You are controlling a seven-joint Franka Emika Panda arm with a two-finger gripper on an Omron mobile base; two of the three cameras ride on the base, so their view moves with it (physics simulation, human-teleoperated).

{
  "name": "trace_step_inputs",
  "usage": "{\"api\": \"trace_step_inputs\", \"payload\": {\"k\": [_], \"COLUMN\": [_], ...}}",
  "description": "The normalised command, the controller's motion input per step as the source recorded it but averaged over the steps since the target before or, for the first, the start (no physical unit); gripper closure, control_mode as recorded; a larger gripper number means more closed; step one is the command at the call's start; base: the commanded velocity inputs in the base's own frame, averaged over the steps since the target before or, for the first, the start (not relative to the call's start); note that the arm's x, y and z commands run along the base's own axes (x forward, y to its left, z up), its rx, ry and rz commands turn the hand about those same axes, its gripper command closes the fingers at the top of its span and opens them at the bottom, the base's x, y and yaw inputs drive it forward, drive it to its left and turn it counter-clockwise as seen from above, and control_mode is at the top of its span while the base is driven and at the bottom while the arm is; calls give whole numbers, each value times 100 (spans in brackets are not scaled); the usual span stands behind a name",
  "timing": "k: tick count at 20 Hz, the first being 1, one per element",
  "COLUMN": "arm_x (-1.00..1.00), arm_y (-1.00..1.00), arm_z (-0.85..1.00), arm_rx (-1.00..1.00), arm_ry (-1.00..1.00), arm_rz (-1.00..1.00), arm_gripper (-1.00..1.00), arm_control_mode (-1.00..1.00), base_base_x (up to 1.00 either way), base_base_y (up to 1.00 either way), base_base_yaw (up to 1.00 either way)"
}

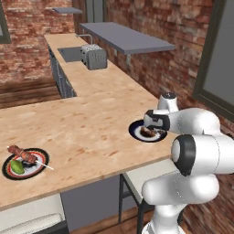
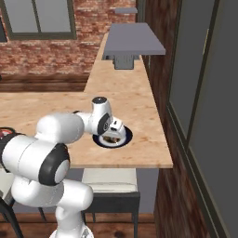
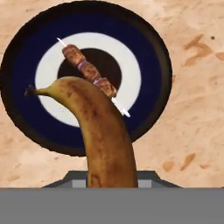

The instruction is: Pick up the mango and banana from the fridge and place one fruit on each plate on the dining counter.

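Observation:
My gripper [image 1: 152, 130] hangs low over the right-hand plate [image 1: 135, 133] on the dining counter [image 1: 91, 119], and it is shut on the banana [image 3: 105, 140]. The hand view has the brown-mottled banana rising from the bottom, its dark stem tip over the plate's [image 3: 153, 52] blue outer ring. On that plate lies a meat skewer [image 3: 89, 72]. The banana rises between my fingertips. The mango [image 1: 17, 166], small and yellow-green, rests on the left plate [image 1: 6, 174] with the thin red ring, beside another skewer [image 1: 25, 155]. From the right base camera my gripper [image 2: 114, 134] covers part of the right plate [image 2: 125, 138].
A toaster [image 1: 93, 57] stands far back on the counter by a sink [image 1: 68, 54]. A grey shelf [image 1: 123, 36] juts from the brick wall at the right. A stool [image 1: 146, 176] sits under the counter's near edge, beside my base.

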Motion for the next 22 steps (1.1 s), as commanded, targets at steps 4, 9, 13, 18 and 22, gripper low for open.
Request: {"api": "trace_step_inputs", "payload": {"k": [4, 9, 13, 18, 22], "arm_x": [41, 29, 34, 38, 5], "arm_y": [0, 0, 0, 0, 0], "arm_z": [-17, -22, -41, -40, -44], "arm_rx": [0, 0, 0, 0, 0], "arm_ry": [6, 6, 6, 1, 2], "arm_rz": [-1, 0, 0, 0, 0], "arm_gripper": [100, 100, 100, 100, -100], "arm_control_mode": [-100, -100, -100, -100, -100], "base_base_x": [0, 0, 0, 0, 0], "base_base_y": [0, 0, 0, 0, 0], "base_base_yaw": [0, 0, 0, 0, 0]}}
